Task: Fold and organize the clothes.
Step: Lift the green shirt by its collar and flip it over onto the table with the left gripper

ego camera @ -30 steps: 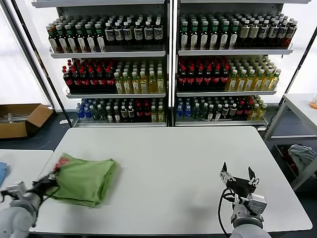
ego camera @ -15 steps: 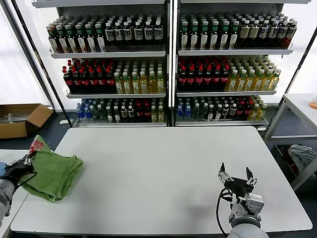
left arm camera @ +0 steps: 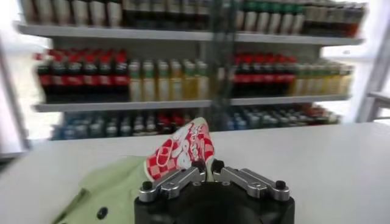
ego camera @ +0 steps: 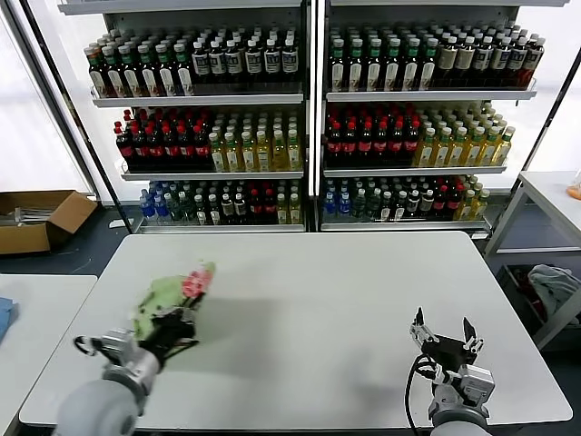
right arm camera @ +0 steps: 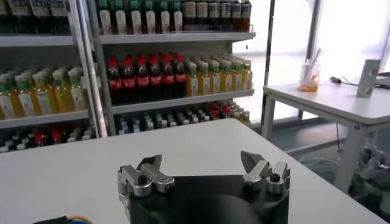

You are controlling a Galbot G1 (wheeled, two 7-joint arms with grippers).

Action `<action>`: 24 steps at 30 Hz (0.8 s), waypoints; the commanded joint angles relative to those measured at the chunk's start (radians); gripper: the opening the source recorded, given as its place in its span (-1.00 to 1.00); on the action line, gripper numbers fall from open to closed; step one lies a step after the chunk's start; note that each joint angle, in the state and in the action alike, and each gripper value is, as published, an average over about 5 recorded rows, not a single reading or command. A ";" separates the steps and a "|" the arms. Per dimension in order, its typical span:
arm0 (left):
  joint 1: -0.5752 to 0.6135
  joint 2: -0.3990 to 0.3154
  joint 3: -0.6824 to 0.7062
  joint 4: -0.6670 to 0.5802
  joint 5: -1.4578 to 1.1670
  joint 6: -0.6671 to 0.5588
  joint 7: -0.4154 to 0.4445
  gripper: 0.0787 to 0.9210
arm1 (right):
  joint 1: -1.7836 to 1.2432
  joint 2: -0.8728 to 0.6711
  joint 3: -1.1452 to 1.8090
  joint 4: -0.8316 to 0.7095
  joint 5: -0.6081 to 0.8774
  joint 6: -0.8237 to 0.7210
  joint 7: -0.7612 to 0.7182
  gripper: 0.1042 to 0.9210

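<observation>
Shirt swung back over the table

The left gripper (left arm camera: pixel 207 169), pinching the light green shirt (ego camera: pixel 166 298) at its logo, has carried it back from the table's (ego camera: pixel 363 300) edge, folded into a packet; the right gripper (ego camera: pixel 446 338) waits spread.

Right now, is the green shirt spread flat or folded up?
Folded up. The green shirt is held in the shut left gripper, its red-and-white logo sticking up above the white table.
</observation>
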 commanded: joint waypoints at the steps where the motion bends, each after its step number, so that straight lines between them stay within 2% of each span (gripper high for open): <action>1: -0.065 -0.188 0.390 -0.025 0.196 0.009 0.001 -0.93 | -0.033 0.020 0.008 0.006 -0.025 0.002 -0.002 0.76; 8: -0.073 -0.165 0.354 -0.013 0.161 0.010 0.005 -0.93 | -0.024 0.029 -0.016 -0.001 -0.044 -0.001 -0.003 0.76; 14: -0.087 -0.179 0.341 0.021 0.124 -0.026 0.026 -0.91 | -0.007 0.032 -0.040 -0.015 -0.057 -0.011 0.000 0.76; 17: -0.103 -0.190 0.342 0.031 0.094 -0.049 0.016 -0.79 | 0.001 0.030 -0.045 -0.022 -0.057 -0.019 0.000 0.76; 21: -0.124 -0.201 0.332 0.024 0.043 -0.056 -0.013 -0.52 | 0.006 0.022 -0.050 -0.029 -0.054 -0.031 -0.011 0.76; 24: -0.123 -0.202 0.311 0.014 0.038 -0.056 -0.027 -0.32 | 0.012 0.014 -0.058 -0.030 0.005 -0.057 -0.013 0.76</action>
